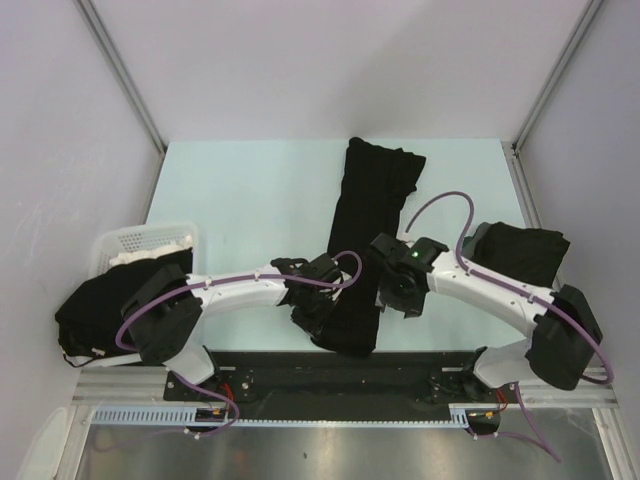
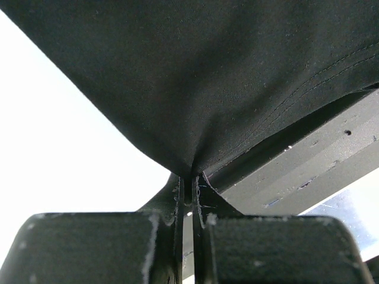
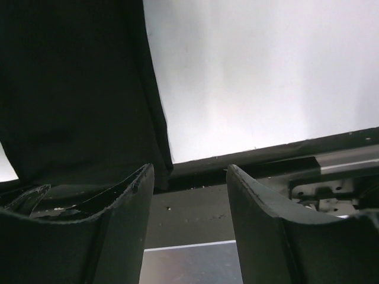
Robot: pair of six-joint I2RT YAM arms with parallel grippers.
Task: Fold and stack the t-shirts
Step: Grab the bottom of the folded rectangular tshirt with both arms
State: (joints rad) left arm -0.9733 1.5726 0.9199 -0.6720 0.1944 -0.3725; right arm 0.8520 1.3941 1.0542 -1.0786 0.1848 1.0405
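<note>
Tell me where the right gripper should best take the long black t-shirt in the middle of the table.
Probably its near right corner, coming from the right side. The t-shirt lies as a long narrow strip, the left gripper pinches its near end, and the right gripper stands open beside that edge.

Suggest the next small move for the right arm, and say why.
Probably shift the right gripper sideways until the shirt edge sits between its fingers, then close. The left gripper is shut on the shirt's near end, but the right one is open with nothing in its gap, and the cloth lies just outside one finger. Folding likely needs both corners held.
</note>
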